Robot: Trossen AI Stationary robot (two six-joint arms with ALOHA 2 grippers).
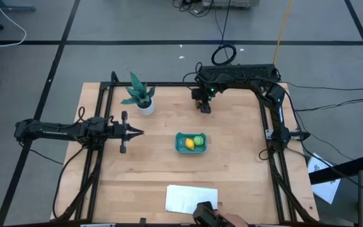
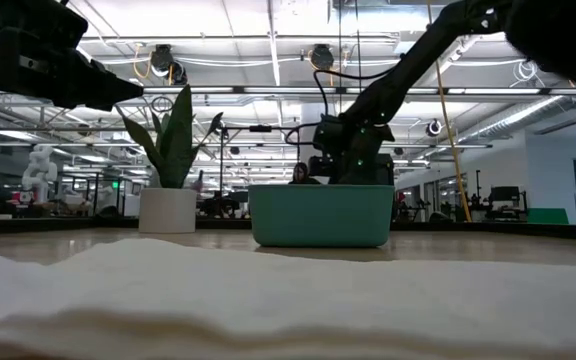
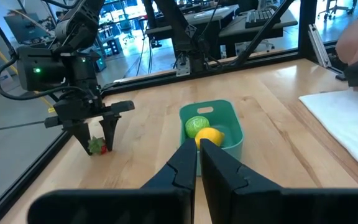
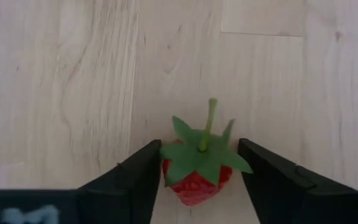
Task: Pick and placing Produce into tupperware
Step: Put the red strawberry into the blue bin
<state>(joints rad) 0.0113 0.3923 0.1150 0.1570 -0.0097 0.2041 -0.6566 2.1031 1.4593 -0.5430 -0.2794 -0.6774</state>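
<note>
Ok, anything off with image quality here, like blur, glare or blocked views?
Low view: the white sheet fills the foreground as a soft blur, and ceiling lights glare behind the tupperware. Right wrist view: sharp on the strawberry between the right gripper fingers. High view: even light, little shadow.

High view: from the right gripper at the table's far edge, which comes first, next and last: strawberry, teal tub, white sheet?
Counting from the right gripper:
1. Strawberry, between its fingers on the wood.
2. Teal tub, mid-table, holding the lemon and green ball.
3. White sheet, at the near edge.
</note>
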